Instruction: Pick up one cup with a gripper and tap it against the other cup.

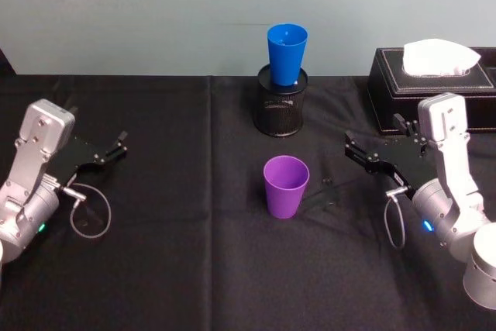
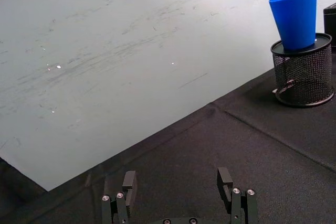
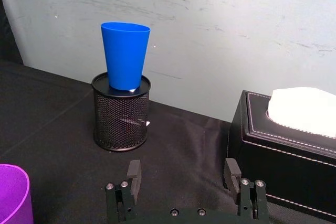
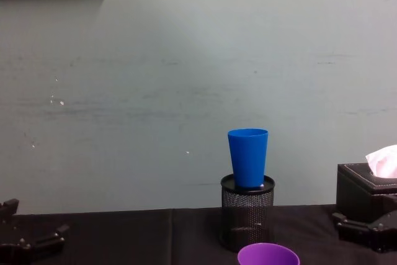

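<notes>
Nothing done yet, by my read: no pick, no tap, all steps left.

Purple cup point(image 1: 286, 186) stands upright and untouched on the black desk point(image 1: 178, 269), just below frame centre in the head view, rim up. It also shows at the lower left corner of the right wrist view and the bottom edge of the chest view.

Right hand point(image 1: 358, 150) sits mid right in the head view, fingers spread wide, holding nothing and touching nothing. It points between the pen holder and the tissue box and is well apart from the purple cup. It looks like the likelier one to make the grab.

Left hand point(image 1: 116, 145) sits mid left, also wide open and empty, well apart from both cups. Seems parked.

Farther back, the blue cup point(image 1: 287, 53) stands upright, seated on the top of a black mesh pen holder point(image 1: 281, 108), upper centre of the head view, behind the purple cup. So the tap target sits raised; the purple cup needs a lift to meet it.

Tissue box point(image 1: 434, 87) is at upper right, behind the right hand.
</notes>
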